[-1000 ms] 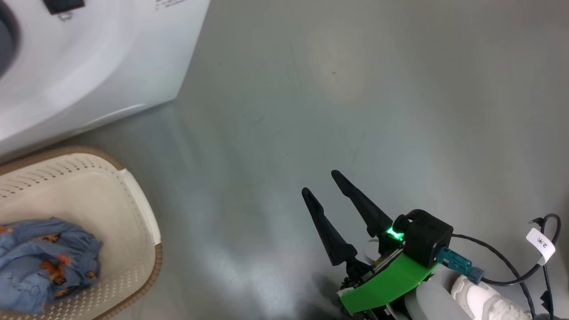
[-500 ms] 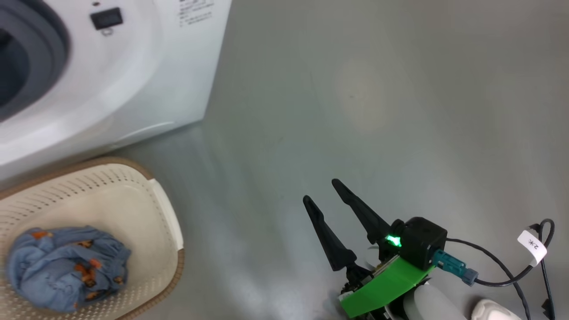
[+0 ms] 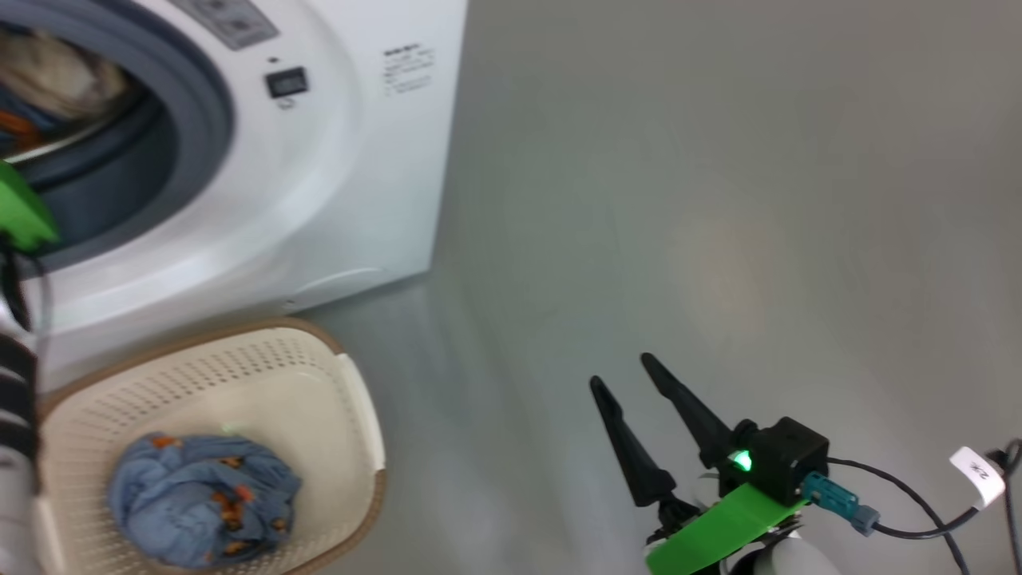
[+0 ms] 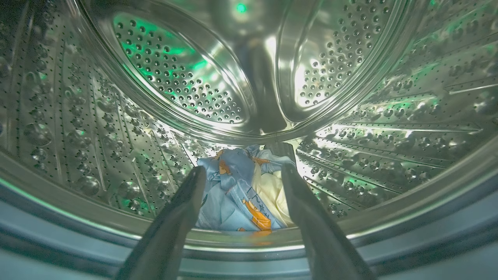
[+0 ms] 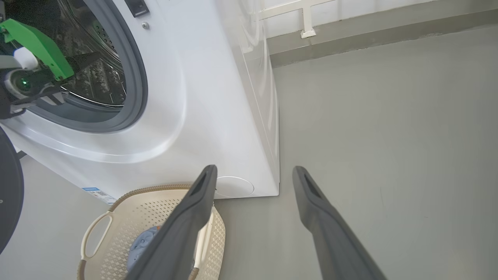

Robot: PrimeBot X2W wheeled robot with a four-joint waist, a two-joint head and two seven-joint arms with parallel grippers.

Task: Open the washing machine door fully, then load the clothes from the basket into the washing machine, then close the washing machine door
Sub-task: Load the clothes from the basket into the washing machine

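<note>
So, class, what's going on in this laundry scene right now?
A two-armed robot is loading a washing machine, whose door is swung open. Its left gripper reaches into the drum, fingers spread, with blue and cream clothes lying loose on the drum's bottom between them. A blue bundle sits in the basket in front of the machine. The right gripper hangs open over bare floor, holding nothing.

Bare laundry room: a white washer (image 3: 351, 176) and a basket (image 3: 239, 371) stand on smooth grey floor (image 3: 718, 200), left of the right pincer (image 3: 620, 371); a plain wall (image 5: 350, 9) lies beyond it.
</note>
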